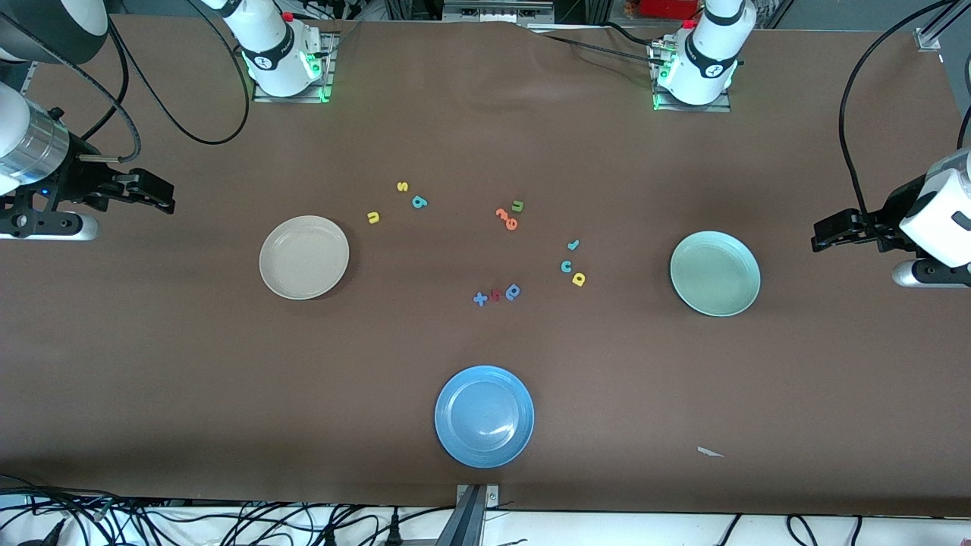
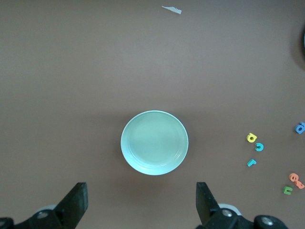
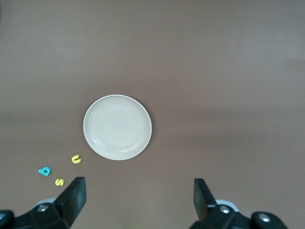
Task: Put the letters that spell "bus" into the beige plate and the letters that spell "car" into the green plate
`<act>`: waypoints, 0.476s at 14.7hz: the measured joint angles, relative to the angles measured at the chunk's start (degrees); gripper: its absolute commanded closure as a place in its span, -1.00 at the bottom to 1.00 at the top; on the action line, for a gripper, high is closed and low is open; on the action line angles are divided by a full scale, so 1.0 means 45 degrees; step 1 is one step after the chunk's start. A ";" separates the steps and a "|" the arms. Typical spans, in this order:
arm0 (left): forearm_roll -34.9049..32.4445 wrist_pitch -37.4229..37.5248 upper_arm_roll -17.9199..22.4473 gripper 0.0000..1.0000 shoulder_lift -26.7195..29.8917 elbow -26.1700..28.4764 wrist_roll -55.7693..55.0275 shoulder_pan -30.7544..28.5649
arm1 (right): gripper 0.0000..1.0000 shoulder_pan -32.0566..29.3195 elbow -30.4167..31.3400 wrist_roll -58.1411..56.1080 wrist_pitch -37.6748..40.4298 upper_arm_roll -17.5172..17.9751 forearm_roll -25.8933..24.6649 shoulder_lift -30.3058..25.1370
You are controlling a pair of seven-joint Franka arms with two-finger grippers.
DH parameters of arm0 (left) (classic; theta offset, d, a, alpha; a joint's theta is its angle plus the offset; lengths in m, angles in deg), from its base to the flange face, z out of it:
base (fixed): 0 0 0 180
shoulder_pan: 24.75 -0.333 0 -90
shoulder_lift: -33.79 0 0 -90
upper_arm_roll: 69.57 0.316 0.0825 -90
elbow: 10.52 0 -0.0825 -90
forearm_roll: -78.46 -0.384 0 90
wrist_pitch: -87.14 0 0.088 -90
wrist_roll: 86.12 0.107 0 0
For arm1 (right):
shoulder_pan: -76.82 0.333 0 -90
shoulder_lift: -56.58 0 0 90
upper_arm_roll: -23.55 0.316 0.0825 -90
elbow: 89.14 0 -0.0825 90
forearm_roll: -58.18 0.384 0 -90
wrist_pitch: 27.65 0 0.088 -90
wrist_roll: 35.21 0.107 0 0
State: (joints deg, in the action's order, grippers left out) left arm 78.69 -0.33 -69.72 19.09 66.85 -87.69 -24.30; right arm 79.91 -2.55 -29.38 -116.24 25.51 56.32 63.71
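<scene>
Left gripper [image 2: 140,202] fingers spread wide, holding nothing, hanging over table's left-arm end beside round pale green plate [image 1: 714,273]. Right gripper [image 3: 138,200] likewise wide, waiting over other end beside round beige plate [image 1: 303,257]. 3 "bus" letters [image 1: 398,202] lying near beige plate, 3 "car" letters [image 1: 573,263] nearer green: all 6 unsorted.

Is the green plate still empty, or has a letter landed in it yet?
Empty. The green plate shows only bare glaze, and the teal c, yellow a and teal r lie on the table beside it.
</scene>
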 measured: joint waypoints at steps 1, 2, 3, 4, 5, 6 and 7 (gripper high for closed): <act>0.0000 -0.0002 0.0000 -1.00 0.0000 0.0007 0.0000 0.0000 | -1.00 -0.0002 0.0000 -0.0004 0.0079 -0.0039 0.0049 0.0000; 0.0000 -0.0004 0.0000 -1.00 0.0000 0.0013 0.0000 0.0000 | -1.00 -0.0005 0.0000 -0.0008 0.0109 -0.0081 0.0081 0.0001; 0.0000 -0.0006 0.0000 -1.00 0.0000 0.0016 0.0000 0.0000 | -1.00 -0.0007 0.0000 -0.0013 0.0116 -0.0109 0.0104 0.0001; 0.0000 -0.0008 0.0000 -1.00 0.0000 0.0018 0.0000 0.0000 | -1.00 -0.0007 0.0000 -0.0014 0.0125 -0.0119 0.0114 0.0001; 0.0000 -0.0010 0.0000 -1.00 0.0000 0.0019 0.0000 0.0000 | -1.00 -0.0007 0.0000 -0.0014 0.0129 -0.0119 0.0123 0.0001; 0.0000 -0.0011 0.0000 -1.00 0.0000 0.0020 0.0000 0.0000 | -1.00 -0.0007 0.0000 -0.0014 0.0129 -0.0119 0.0124 0.0001; 0.0000 -0.0012 0.0000 -1.00 0.0000 0.0021 0.0000 0.0000 | -1.00 -0.0007 0.0000 -0.0015 0.0129 -0.0119 0.0124 0.0002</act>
State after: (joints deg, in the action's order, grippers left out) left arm 78.69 -0.38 -69.72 19.09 66.94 -87.69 -24.29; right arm 79.87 -2.55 -29.45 -115.66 24.97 56.88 63.72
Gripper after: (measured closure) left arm 0.000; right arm 0.000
